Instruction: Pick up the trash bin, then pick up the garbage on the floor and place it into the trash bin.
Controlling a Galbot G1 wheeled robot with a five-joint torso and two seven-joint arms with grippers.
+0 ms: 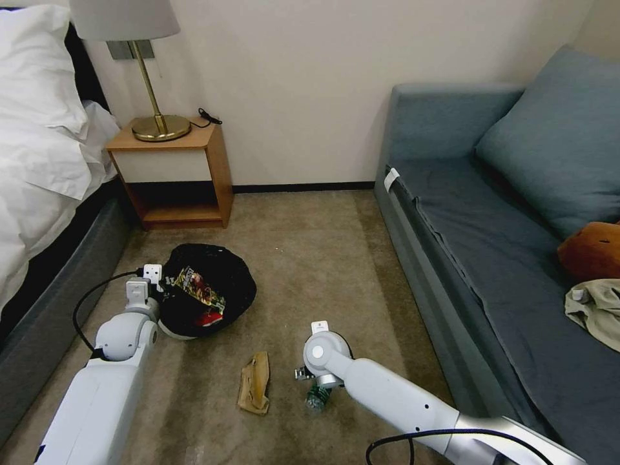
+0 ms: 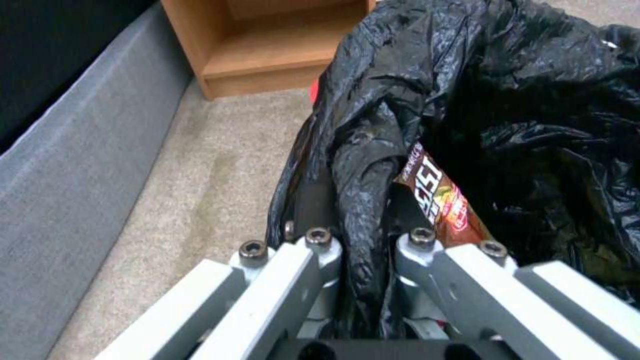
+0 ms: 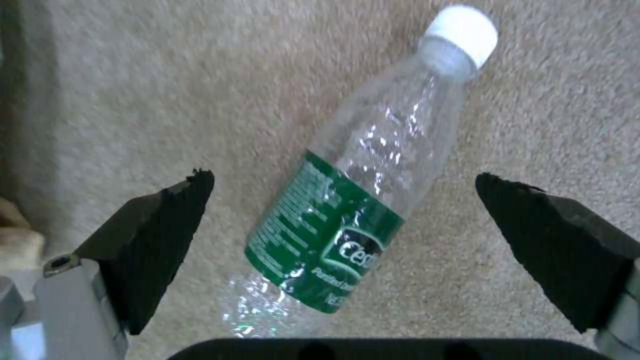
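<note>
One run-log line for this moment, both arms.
left tool: shut on trash bin rim | right tool: open over bottle on carpet | paper bag: on floor

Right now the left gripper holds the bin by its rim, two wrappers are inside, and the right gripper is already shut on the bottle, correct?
Not quite. The right wrist view shows the right gripper open, its pads either side of the bottle lying on the carpet. The rest holds: the left gripper grips the trash bin rim, with two wrappers inside.
</note>
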